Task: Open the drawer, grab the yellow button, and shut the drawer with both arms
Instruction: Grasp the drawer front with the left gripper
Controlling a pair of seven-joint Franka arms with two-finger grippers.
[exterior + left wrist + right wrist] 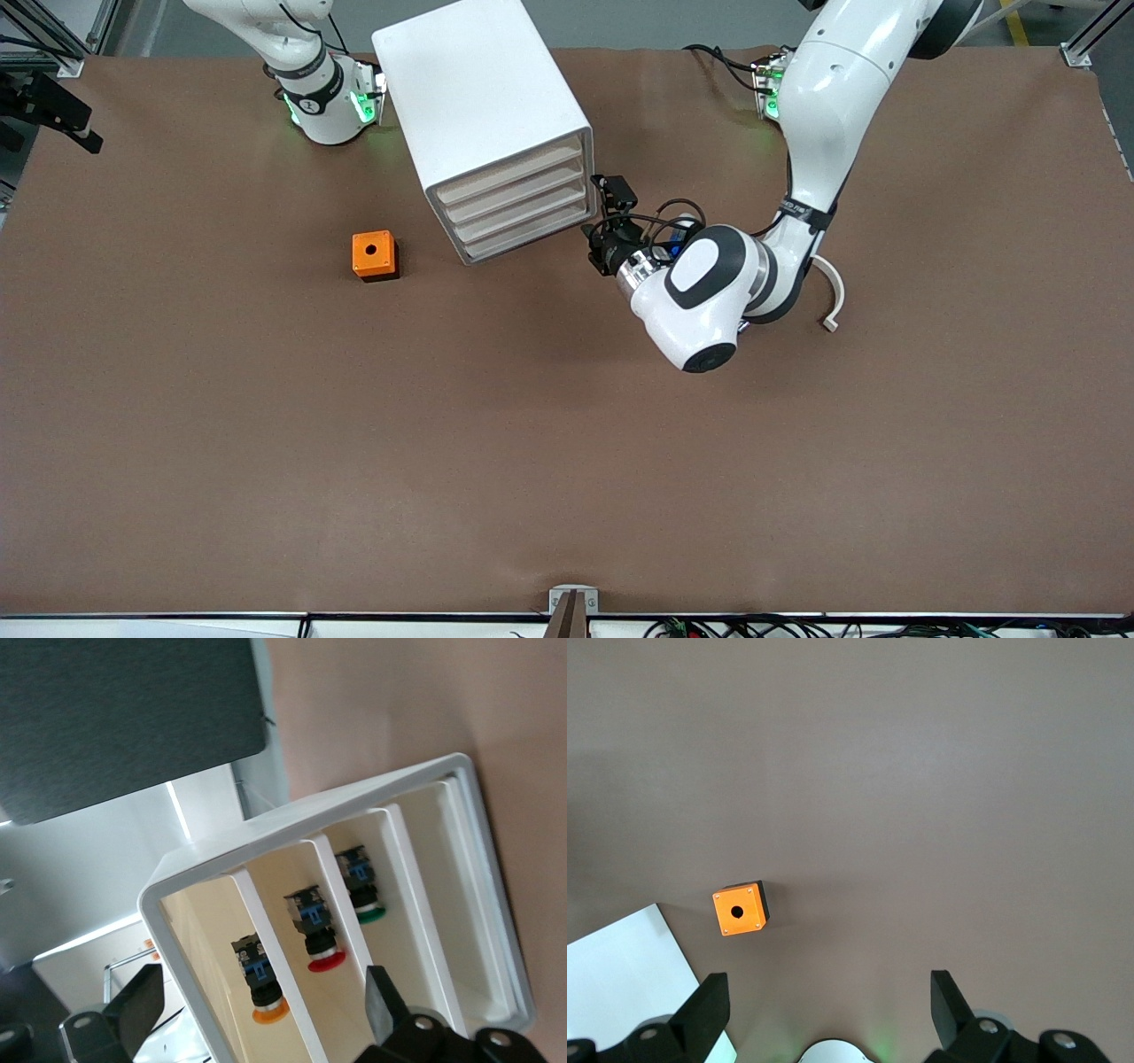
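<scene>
A white drawer cabinet (483,115) stands toward the robots' bases, its four-drawer front angled toward the left arm; no drawer sticks out. In the left wrist view the cabinet's front (310,828) fills part of the frame, and its compartments show inside. The button (268,1010), orange-yellow cap on a black-and-blue body, sits in one of them. My left gripper (595,213) hovers open just in front of the cabinet, its fingers (133,1005) straddling the button's compartment without touching. My right gripper (824,1005) hangs open and empty high over the table, at the left edge of the front view.
A red-capped button (323,957) and a green-capped one (368,908) occupy the neighbouring compartments. An orange cube box (374,255) with a round hole sits on the brown table beside the cabinet, toward the right arm's end. The right arm's base (323,106) stands close to the cabinet.
</scene>
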